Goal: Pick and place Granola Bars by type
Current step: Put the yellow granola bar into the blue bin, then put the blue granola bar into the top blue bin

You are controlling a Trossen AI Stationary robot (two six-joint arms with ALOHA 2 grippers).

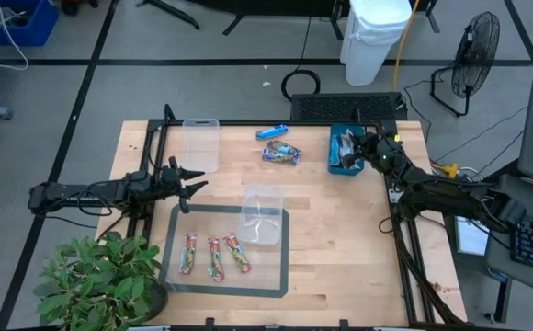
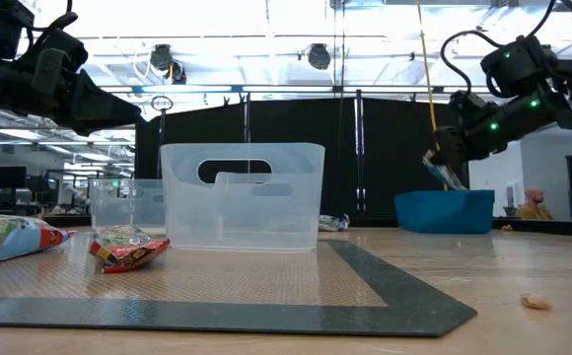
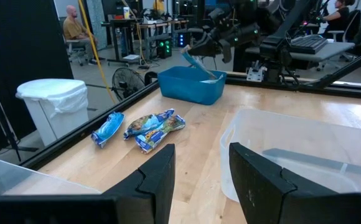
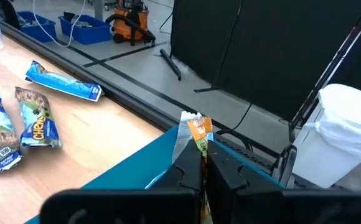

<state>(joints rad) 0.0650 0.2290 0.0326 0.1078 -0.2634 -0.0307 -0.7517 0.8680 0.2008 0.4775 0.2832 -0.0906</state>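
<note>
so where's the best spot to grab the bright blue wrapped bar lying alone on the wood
Take the bright blue wrapped bar across its narrow middle, coming straight down from above. It lies flat on the bare wooden table with its long sides free, apart from the neighbouring tan-gold wrapped bars.

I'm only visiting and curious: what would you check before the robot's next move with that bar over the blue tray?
1. Right tool shut on a bar: ok.
2. Bar lifted above the tray: ok.
3. Left tool open and empty: ok.
4. Tub on the mat holds no bars: ok.
5. Three red bars lie together on the mat: ok.
6. Type of the held bar: cannot tell.
</note>
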